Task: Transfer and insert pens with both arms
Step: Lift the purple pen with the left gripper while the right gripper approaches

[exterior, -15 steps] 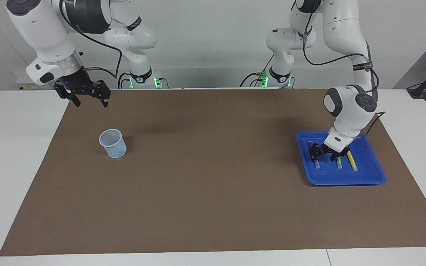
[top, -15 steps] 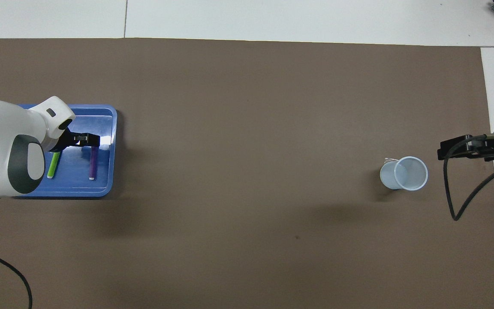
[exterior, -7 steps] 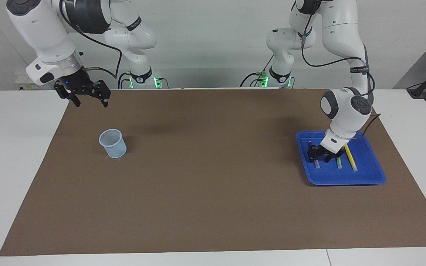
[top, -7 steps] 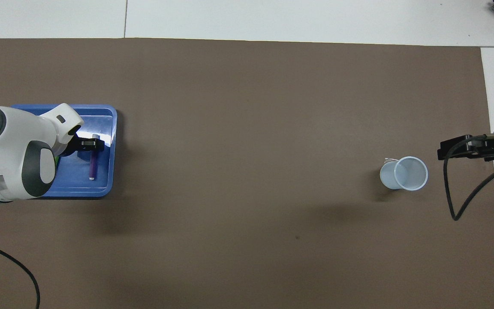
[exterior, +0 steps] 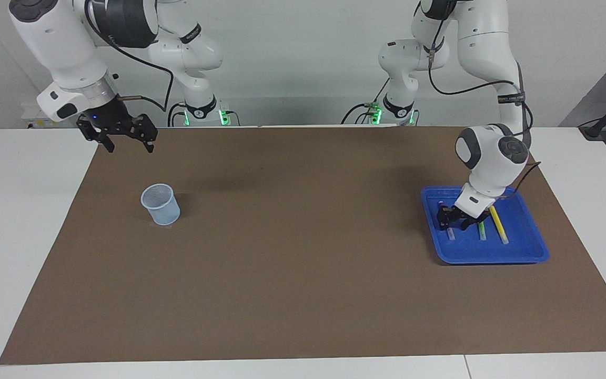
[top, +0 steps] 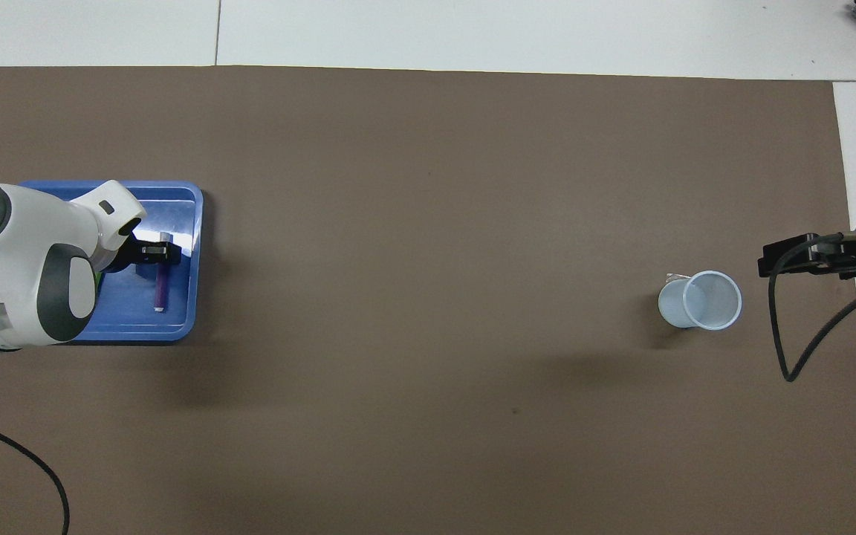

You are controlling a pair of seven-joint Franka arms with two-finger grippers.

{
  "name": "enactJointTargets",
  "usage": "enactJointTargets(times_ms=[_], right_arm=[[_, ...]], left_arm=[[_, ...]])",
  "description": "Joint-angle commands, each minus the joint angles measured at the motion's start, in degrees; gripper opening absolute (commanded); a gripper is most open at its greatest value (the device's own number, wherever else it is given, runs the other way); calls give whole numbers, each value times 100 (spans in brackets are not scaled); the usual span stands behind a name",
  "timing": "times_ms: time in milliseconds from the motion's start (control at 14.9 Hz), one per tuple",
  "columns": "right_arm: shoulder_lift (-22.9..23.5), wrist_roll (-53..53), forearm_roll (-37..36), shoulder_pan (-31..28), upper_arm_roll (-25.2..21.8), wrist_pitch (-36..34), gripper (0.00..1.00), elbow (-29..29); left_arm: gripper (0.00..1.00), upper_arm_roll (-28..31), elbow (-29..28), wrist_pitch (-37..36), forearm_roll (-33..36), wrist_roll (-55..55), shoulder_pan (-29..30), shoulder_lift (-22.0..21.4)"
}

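Nothing is in your cup (exterior: pixel 160 204) yet: all three pens lie in the tray (exterior: pixel 524 247). Your left gripper (exterior: pixel 456 222) straddles the purple pen (exterior: pixel 448 229) (grip unclear); your right gripper (exterior: pixel 127 138) waits agape.

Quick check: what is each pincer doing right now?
Left pincer: down in the blue tray at the purple pen; grip cannot be told.
Right pincer: open, empty, waiting in the air.

I see a brown mat (exterior: pixel 292 252) covering my white worktop (exterior: pixel 24 221). Toward the right arm's end, a pale blue cup (exterior: pixel 160 204) stands upright on it.
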Motion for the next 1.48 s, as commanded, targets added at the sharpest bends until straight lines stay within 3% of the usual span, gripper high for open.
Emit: enactJointTargets(times_ms=[0,135,336,673,1009,1412], right_arm=[[-58,-72,-35,-23,-2,109,100,-71],[-67,-72,-35,-23,-2,109,100,-71],[-67,-72,-35,-23,-2,109,100,-71],[-67,-72,-35,-14,-2,109,100,-71],[-67,-72,-35,-58,-2,74,100,-71],[-102,-90,-35,-32,-2,65,100,-80]], left_arm=[[34,62,-139,-108,-76,35,-81,-65],[11,62,-148,-116,-84,18,-81,-65],[0,62,-183,-116,-84,-52,-81,-74],[0,62,-8,-440,-84,-455,-81,-82],[0,45,1081,-1898,-84,-983,-81,-82],[0,-236,1548,-2823,-128,-2597,-81,-433]])
